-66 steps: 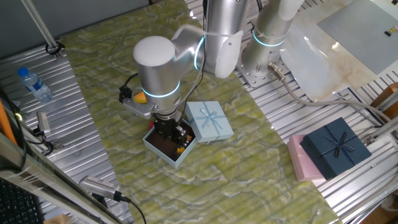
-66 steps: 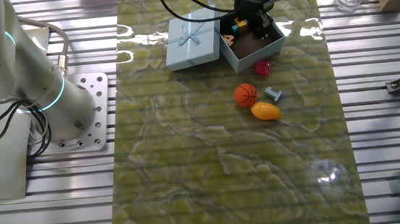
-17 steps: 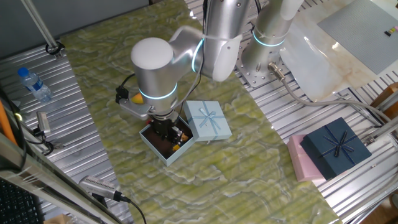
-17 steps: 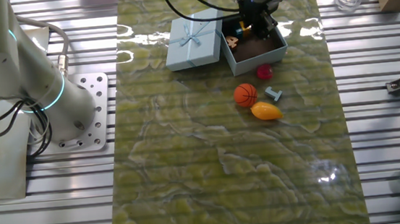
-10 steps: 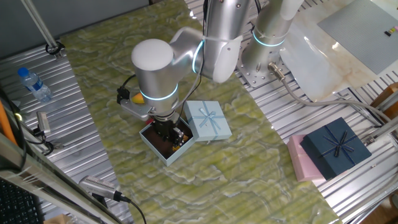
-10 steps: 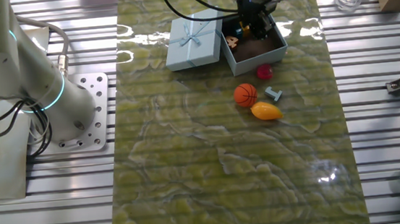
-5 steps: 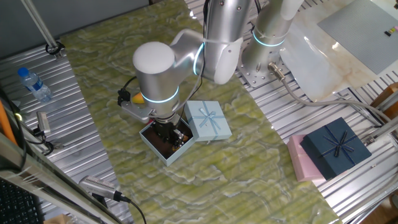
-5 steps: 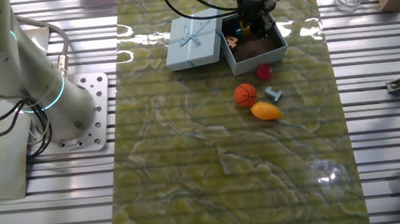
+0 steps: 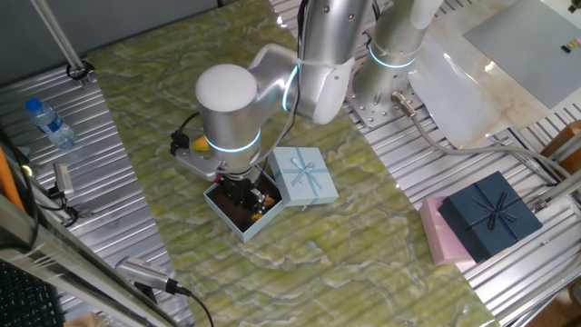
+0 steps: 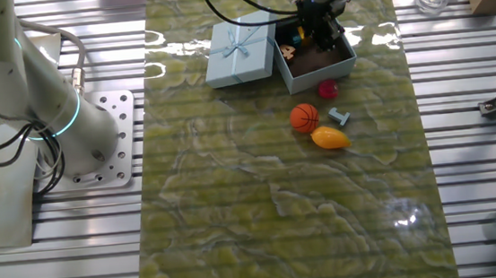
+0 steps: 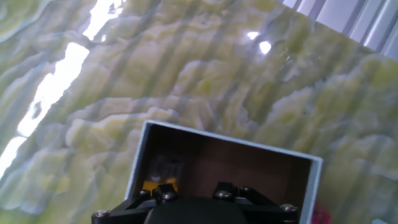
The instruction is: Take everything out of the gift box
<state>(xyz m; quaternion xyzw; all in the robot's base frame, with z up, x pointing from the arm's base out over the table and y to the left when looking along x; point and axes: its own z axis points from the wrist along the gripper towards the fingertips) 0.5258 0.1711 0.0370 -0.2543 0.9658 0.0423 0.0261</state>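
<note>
Glossy green-and-cream marbled sheet on the table (image 10: 280,199) catches bright glare, flanked by ribbed bare metal panels (image 10: 475,164). The pale-blue gift box (image 10: 318,61) looks like matt cardboard with a dull brown lining; its lid (image 10: 240,51), at the box's 9 o'clock, carries a satin-like ribbon bow. The arm (image 9: 227,104) has smooth, shiny white shells. The orange ball (image 10: 305,117) looks matt.

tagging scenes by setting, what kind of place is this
Probably a robotics lab bench: a robot arm bolted to a slatted aluminium table, a green marble-pattern mat, and cables at the edge.
</note>
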